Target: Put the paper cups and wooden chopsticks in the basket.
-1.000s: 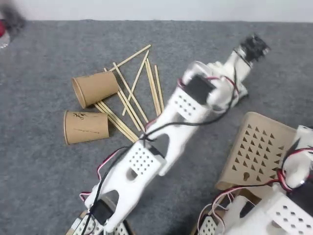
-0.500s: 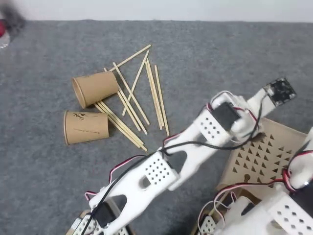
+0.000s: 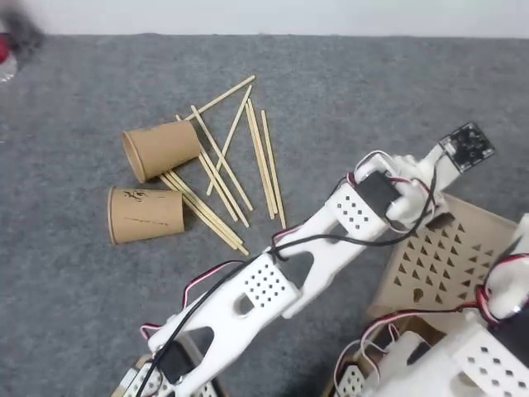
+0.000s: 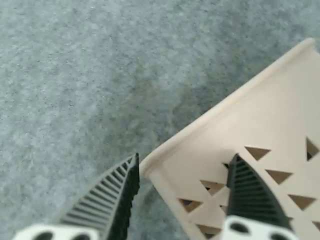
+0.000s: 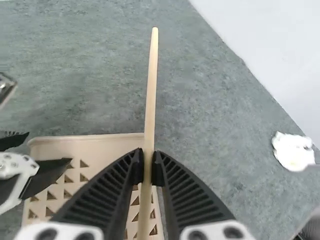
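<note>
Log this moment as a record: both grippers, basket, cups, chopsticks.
left gripper: open, empty, one finger on either side of the basket rim
right gripper: shut on a chopstick, above the basket
basket contents: cannot tell
cups: far cup and near cup, both lying on their sides, outside the basket
loose chopsticks: scattered beside the cups, outside the basket

The left arm (image 3: 273, 289) and right arm (image 3: 488, 351) hide parts of the basket (image 3: 430, 265).

White perforated arms (image 3: 264, 285) with black cables (image 3: 331, 241), ribbed black fingers (image 4: 117, 197).
</note>
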